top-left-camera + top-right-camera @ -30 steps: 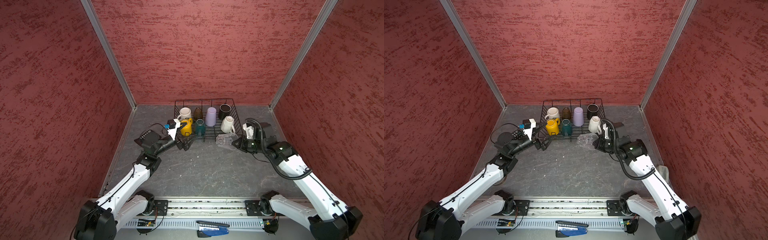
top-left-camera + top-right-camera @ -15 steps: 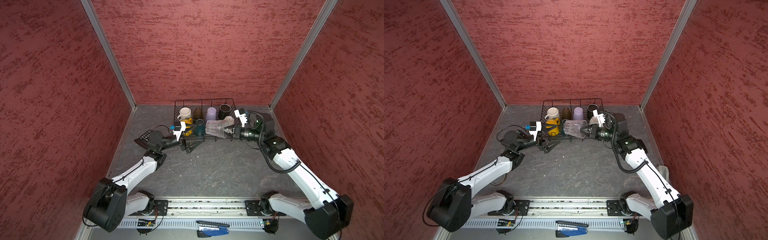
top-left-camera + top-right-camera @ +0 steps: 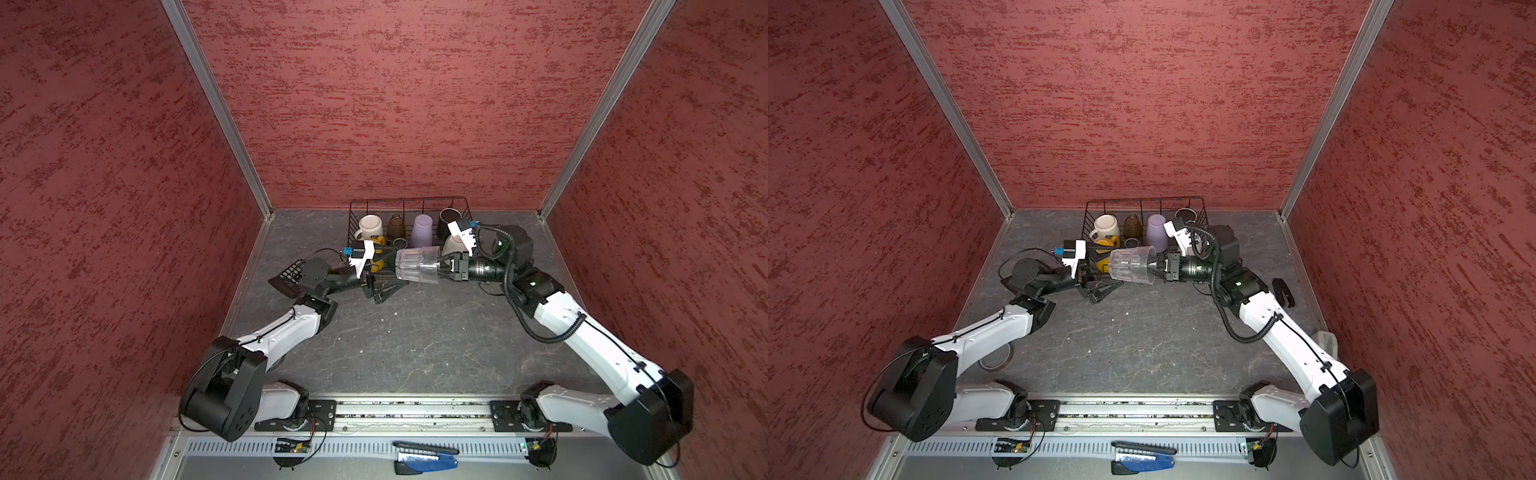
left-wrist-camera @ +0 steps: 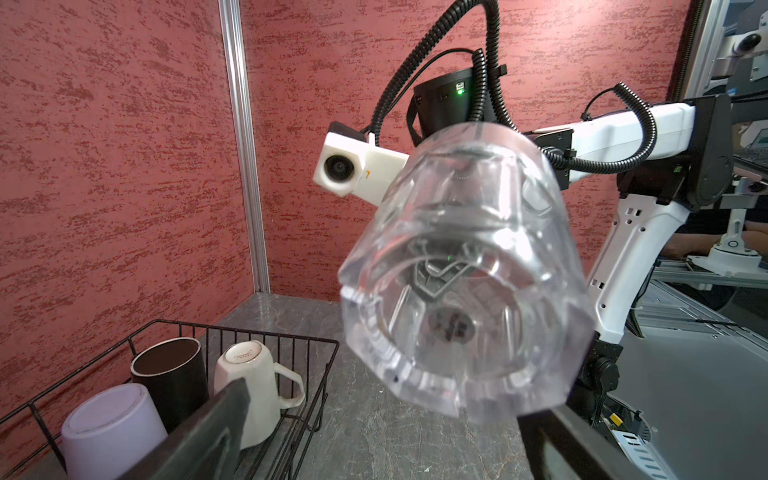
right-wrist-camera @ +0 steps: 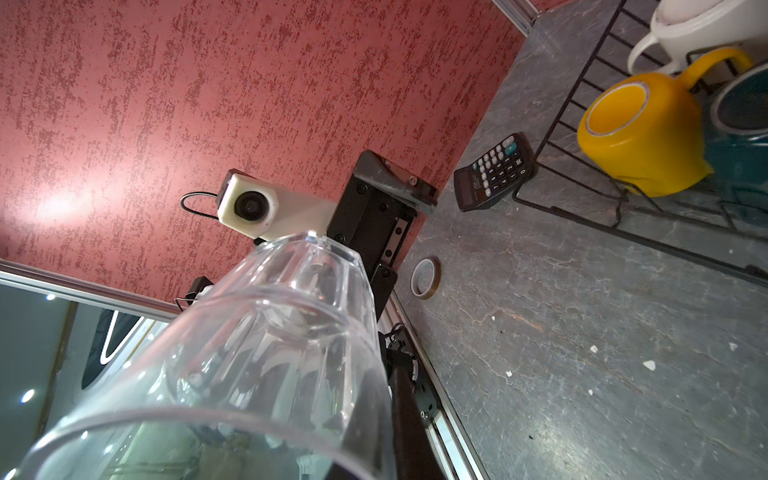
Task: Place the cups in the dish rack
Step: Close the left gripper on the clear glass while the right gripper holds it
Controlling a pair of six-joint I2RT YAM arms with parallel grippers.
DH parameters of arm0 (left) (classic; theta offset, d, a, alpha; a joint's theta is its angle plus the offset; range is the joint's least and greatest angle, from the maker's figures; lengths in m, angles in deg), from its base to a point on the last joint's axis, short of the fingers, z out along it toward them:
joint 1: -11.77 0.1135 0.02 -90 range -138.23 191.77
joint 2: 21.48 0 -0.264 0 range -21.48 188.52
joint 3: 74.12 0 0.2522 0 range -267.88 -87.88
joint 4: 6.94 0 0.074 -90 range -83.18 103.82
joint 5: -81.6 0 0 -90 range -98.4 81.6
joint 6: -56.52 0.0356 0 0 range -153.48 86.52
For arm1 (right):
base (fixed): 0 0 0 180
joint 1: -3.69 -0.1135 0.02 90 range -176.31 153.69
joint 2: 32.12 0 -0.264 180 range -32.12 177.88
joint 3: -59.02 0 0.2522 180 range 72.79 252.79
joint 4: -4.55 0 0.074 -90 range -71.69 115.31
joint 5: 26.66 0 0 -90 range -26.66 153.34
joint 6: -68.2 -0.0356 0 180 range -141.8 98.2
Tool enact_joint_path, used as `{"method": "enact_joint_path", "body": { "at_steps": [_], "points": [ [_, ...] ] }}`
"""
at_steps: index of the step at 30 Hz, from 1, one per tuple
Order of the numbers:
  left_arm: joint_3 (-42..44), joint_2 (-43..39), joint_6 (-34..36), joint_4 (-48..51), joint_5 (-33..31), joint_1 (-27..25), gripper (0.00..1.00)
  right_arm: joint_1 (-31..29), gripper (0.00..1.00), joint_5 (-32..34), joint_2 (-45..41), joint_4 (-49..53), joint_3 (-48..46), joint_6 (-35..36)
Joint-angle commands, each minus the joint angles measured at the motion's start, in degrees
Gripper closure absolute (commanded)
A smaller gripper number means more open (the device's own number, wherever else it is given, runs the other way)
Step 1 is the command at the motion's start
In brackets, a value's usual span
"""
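Right gripper (image 3: 437, 266) is clamped on the clear tumbler (image 3: 417, 264) rim. The tumbler hangs sideways in the air, just off the dish rack (image 3: 415, 208) front edge, high above the tabletop's middle. Left gripper (image 3: 384, 289) jaws are wide open by its base. Risk: the thin rim pinch slips, or the left jaws knock the tumbler loose.
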Motion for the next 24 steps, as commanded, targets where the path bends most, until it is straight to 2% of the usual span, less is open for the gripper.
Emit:
{"method": "enact_joint_path", "body": {
  "at_steps": [1, 17, 24],
  "points": [
    [-1.2, 0.5, -1.6, -4.0, 2.6, -0.5, 0.0, -0.8, 1.0, -2.1, 0.5, -5.7, 0.9, -1.3],
    [-2.5, 3.8, -8.1, -13.7, 4.9, -1.9, 0.0, -3.4, 1.0, -3.9, 4.0, -16.3, -2.4, -7.3],
    [-2.8, 3.9, -8.8, -14.8, 5.6, -2.4, 0.0, -4.2, 1.0, -3.9, 5.3, -20.2, -3.7, -9.3]
  ]
}}
